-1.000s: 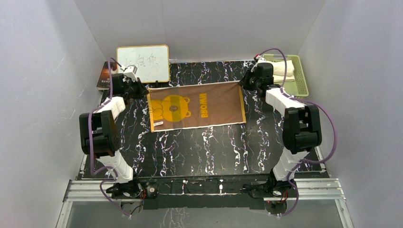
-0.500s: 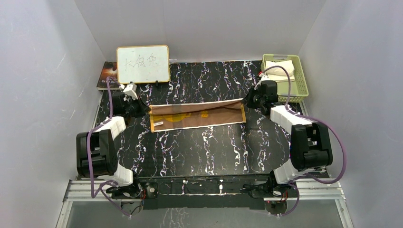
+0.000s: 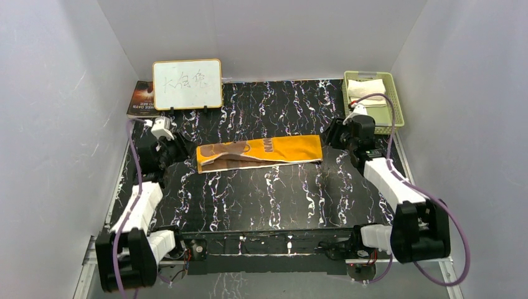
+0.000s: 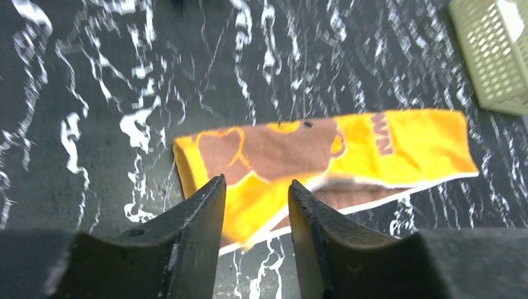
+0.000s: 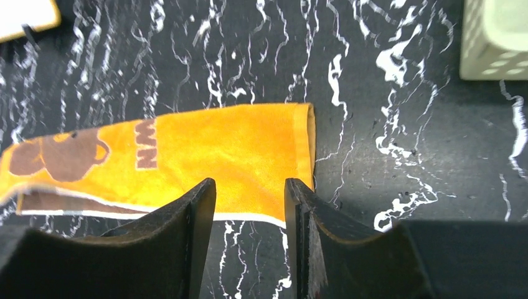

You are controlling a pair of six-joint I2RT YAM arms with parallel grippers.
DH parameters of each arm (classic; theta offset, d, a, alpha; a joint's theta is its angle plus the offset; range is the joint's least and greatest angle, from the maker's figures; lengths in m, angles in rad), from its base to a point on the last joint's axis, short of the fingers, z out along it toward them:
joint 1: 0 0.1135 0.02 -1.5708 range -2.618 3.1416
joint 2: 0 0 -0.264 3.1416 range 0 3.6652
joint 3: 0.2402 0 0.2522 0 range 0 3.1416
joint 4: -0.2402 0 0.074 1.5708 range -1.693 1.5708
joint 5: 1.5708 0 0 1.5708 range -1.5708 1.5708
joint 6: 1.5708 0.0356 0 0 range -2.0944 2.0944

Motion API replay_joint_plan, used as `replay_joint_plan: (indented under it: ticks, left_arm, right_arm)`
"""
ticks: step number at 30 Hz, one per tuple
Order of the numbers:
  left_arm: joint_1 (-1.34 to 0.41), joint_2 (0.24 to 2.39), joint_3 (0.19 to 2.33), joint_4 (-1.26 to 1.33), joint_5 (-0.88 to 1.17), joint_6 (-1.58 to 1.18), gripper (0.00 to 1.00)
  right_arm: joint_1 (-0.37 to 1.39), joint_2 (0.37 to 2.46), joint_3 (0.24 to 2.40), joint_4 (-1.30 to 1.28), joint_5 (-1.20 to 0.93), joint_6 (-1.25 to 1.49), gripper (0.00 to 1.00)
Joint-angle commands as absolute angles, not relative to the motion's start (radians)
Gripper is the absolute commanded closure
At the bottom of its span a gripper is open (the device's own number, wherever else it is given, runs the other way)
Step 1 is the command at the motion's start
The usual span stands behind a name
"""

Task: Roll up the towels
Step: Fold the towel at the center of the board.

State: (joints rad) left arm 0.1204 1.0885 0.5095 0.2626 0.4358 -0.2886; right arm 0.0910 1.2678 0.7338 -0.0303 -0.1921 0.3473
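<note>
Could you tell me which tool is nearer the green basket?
Right. The right tool lies close beside the basket; the left tool is at the orange towel's opposite end.

Your black two-finger left gripper and black two-finger right gripper both hang low, jaws parted and empty, arms stretched forward.
</note>
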Motion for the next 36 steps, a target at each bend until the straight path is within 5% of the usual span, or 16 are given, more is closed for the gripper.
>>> replay_joint_plan:
  ticks: [1, 7, 12, 22, 36]
  left_arm:
    - [0.118, 0.924, 0.501, 0.302, 0.375, -0.285, 0.57]
    - [0.119, 1.037, 0.618, 0.234, 0.442, -0.312, 0.53]
    - [0.118, 1.345, 0.856, -0.023, 0.570, -0.352, 0.57]
    - [0.117, 1.575, 0.733, 0.380, 0.804, -0.633, 0.48]
    - [0.118, 1.726, 0.647, 0.415, 0.484, -0.671, 0.49]
  right_arm:
    - [0.087, 1.125, 0.708, 0.054, -0.105, 0.383, 0.56]
    - [0.095, 1.130, 0.772, 0.078, -0.116, 0.467, 0.58]
    - [0.177, 1.413, 0.993, -0.083, -0.196, 0.441, 0.64]
    - [0.207, 1.733, 0.989, 0.126, -0.576, 0.485, 0.66]
    - [0.048, 1.887, 0.851, 0.281, -0.639, 0.535, 0.66]
